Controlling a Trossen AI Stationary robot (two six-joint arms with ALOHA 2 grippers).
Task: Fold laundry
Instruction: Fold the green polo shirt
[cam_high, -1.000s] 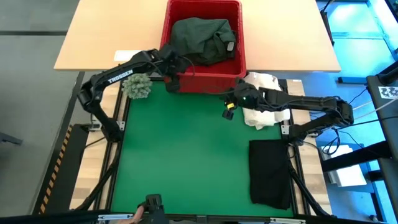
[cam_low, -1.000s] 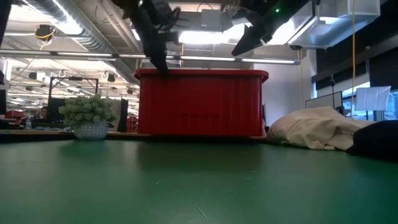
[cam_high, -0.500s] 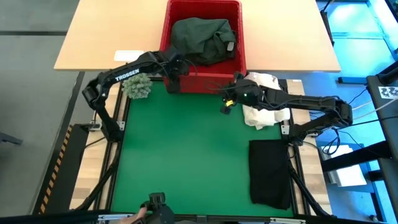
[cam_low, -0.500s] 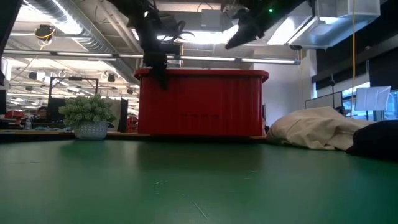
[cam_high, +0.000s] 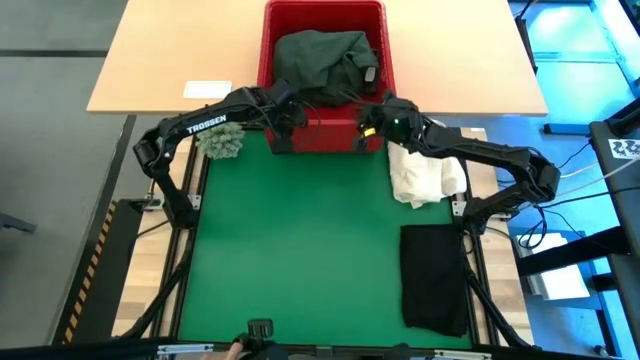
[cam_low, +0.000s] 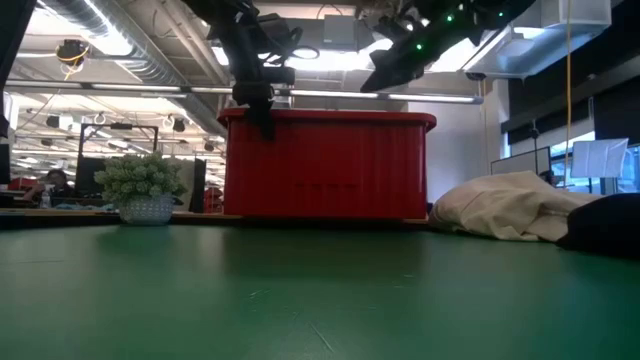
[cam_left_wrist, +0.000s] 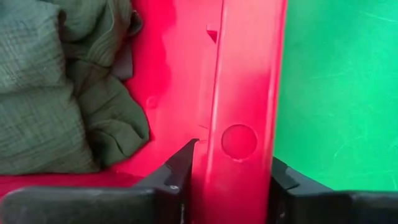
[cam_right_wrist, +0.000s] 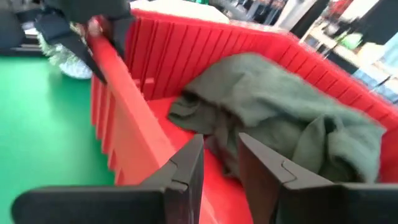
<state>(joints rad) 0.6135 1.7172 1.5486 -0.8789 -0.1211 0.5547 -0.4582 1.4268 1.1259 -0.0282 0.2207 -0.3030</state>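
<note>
The red basket (cam_high: 325, 140) stands at the far edge of the green mat. A dark green garment (cam_high: 325, 62) lies crumpled inside it and also shows in the right wrist view (cam_right_wrist: 280, 106). My left gripper (cam_high: 283, 125) sits on the left part of the basket's near rim, shut on it. My right gripper (cam_high: 365, 130) hovers open over the right part of the near rim, its fingers (cam_right_wrist: 186, 168) pointing into the basket at the garment and touching nothing. A folded black garment (cam_high: 433, 275) lies flat on the mat's near right. My left gripper holds the near rim of the basket (cam_left_wrist: 239, 162) near its left corner. One finger (cam_left_wrist: 180, 177) is inside the wall and the other is outside. The fingers come slanting down from above, across the rim. The basket stands on the table.
A cream-white cloth heap (cam_high: 425, 175) lies on the mat's right edge, just beside my right arm. A small potted plant (cam_high: 222, 140) stands left of the basket under my left arm. The middle of the green mat (cam_high: 300, 250) is bare.
My right gripper has swung toward the far edge, from over the mat up to the basket's near rim, and has tipped up closer to level. My left gripper has sunk a little onto the rim.
</note>
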